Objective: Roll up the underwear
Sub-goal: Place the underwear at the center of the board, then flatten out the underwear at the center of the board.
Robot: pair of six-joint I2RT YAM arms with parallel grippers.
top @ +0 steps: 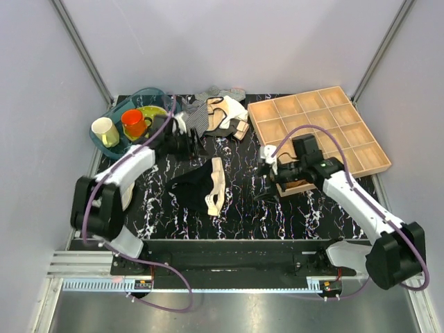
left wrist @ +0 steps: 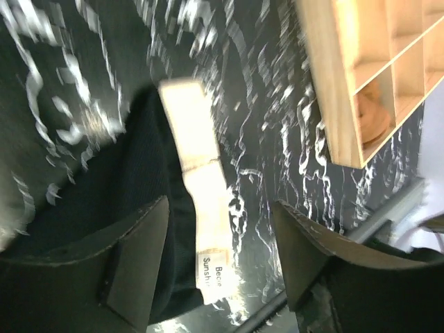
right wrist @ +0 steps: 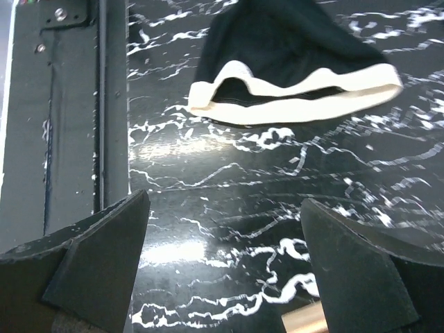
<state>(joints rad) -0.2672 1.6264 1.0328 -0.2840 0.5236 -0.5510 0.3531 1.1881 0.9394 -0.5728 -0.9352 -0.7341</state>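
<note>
The left fingers [left wrist: 132,270], dark wedge-shaped pads, stand spread with nothing between them, and the right fingers [right wrist: 97,267] gape likewise, holding nothing. The underwear [top: 200,186], soft black fabric with a broad cream waistband and a small printed tag, lies loosely spread and not rolled mid-worktop, at about 5 o'clock from the left fingers and 9 o'clock from the right, touching neither. The worktop [top: 257,215] is glossy black marble veined white, and a pale wooden grid tray [top: 316,132] sits at its 2 o'clock corner.
</note>
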